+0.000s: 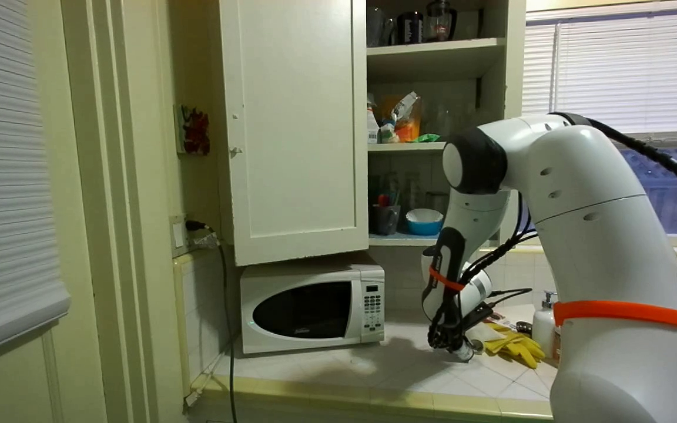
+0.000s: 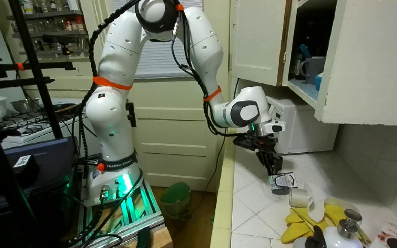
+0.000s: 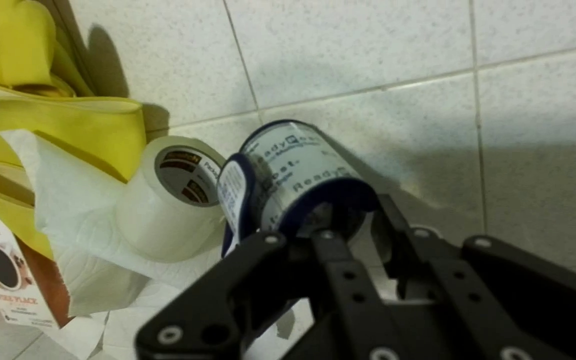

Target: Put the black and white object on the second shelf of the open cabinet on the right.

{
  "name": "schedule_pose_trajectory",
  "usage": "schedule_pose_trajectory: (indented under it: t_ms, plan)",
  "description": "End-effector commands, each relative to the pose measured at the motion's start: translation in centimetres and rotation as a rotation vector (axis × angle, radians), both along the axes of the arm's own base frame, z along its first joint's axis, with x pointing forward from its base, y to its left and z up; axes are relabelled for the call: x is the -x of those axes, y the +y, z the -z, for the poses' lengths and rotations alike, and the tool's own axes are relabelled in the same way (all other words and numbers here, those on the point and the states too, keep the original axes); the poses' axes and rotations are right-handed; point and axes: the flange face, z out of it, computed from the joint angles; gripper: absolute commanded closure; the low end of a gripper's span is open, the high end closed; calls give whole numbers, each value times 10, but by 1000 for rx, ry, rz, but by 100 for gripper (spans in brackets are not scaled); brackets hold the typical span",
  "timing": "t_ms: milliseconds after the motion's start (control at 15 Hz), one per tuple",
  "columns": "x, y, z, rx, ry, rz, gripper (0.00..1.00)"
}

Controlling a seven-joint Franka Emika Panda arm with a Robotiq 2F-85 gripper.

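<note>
Over the counter (image 2: 250,206), arched arm (image 2: 203,48), pincer (image 2: 273,172) down at the blue-rimmed roll (image 3: 295,167).

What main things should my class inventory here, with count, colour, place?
Open cabinet: one, white, above counter
Second shelf: one, white, inside cabinet
Blue bowl: one, blue outside, on lower shelf
Microwave: one, white, on counter
Black and white object: one, pale, dark rims, beside tape roll
Tape roll: one, whitish, near gloves
Gloves: count unclear, yellow, on counter
Silver-topped pump bottle: one, white, near gloves
Carton: one, white and brown, near gloves
Robot arm: one, white, partly over counter
Gripper: one, black, at that object
</note>
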Motion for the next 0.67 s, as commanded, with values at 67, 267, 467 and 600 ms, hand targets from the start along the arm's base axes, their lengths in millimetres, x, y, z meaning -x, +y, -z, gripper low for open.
schedule_pose_trajectory:
  t_ms: [67,267,467,600]
  plan:
    - [26,18,-51,-56,-128,-91,96]
    - [53,49,-83,-79,-201,-224,96]
    - [75,90,-103,-81,-260,-319,96]
    - [72,110,-117,-105,-296,-337,96]
